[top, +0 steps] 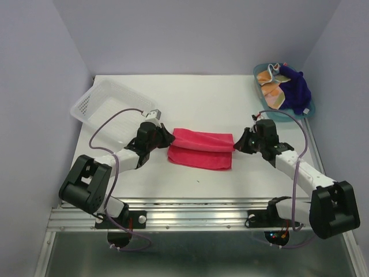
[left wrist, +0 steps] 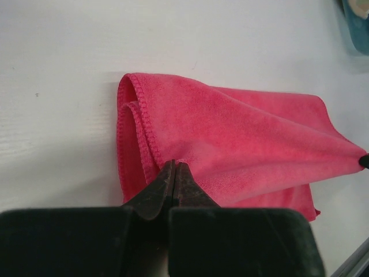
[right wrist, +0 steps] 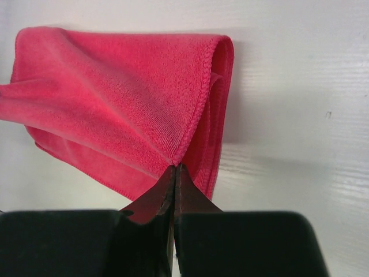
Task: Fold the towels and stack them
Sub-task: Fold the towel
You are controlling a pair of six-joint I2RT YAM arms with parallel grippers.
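White tabletop (top: 230, 104) is seen beneath a bright pink-red soft cloth towel (top: 200, 149), folded double into a flat band. Its long axis is stretched straight between the two pairs of jaws. The left gripper (top: 168, 138) is clamped on one short end's hemmed edge and the right gripper (top: 237, 142) on the other, so neither arm is judged nearer. Slight puckers are drawn toward each pinch.

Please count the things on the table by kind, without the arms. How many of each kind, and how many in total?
Towels: 3 (pink towel, orange towel, purple towel)
Basket: 1
Tray: 1
Total: 5
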